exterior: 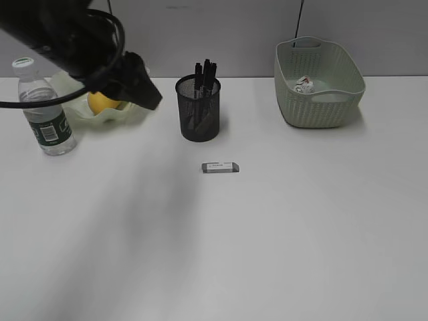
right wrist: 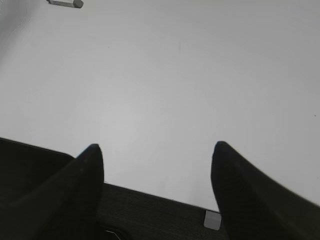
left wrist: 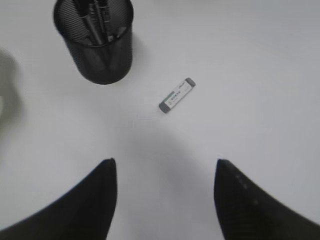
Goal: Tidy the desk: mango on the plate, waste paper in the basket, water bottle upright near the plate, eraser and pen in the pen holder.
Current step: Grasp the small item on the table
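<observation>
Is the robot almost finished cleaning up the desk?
Nearly. The mango sits on the plate, the waste paper is in the basket, the water bottle stands upright, and pens are in the pen holder. Only the eraser remains; the left gripper is moving open toward it.

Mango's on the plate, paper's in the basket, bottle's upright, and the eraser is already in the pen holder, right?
Not quite: the eraser still lies on the desk in front of the pen holder, as the exterior view shows. The rest is right.
</observation>
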`<action>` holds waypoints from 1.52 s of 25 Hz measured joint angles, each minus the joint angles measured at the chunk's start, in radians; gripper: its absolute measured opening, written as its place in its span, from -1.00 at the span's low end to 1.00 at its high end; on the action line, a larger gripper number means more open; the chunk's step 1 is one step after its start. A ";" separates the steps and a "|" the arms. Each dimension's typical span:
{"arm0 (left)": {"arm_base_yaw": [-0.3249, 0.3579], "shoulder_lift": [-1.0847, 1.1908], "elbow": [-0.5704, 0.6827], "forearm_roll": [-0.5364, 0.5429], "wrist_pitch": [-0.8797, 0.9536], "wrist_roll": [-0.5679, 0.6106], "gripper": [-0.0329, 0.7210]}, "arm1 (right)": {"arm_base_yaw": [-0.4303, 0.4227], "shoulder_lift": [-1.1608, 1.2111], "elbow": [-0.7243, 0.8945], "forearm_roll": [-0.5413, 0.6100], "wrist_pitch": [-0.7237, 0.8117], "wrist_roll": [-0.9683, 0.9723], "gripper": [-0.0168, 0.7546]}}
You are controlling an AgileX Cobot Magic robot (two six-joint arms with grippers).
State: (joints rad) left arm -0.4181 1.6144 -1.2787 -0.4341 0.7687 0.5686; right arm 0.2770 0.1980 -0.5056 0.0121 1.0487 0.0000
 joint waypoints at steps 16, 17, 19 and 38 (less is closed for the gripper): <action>-0.188 0.564 -0.581 0.186 0.267 0.050 0.35 | 0.000 0.000 0.000 0.000 -0.003 0.000 0.42; -0.192 0.584 -0.599 0.190 0.268 0.055 0.35 | 0.000 0.000 0.000 0.000 -0.003 0.005 0.42; -0.199 0.627 -0.634 0.193 0.268 0.069 0.34 | 0.000 0.000 0.000 0.000 -0.003 0.005 0.42; -0.202 0.782 -0.705 0.278 0.224 0.140 0.20 | -0.001 0.000 0.000 0.000 -0.003 0.006 0.42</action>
State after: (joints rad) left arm -0.6200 2.3966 -1.9838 -0.1563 0.9931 0.7084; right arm 0.2760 0.1980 -0.5056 0.0121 1.0459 0.0065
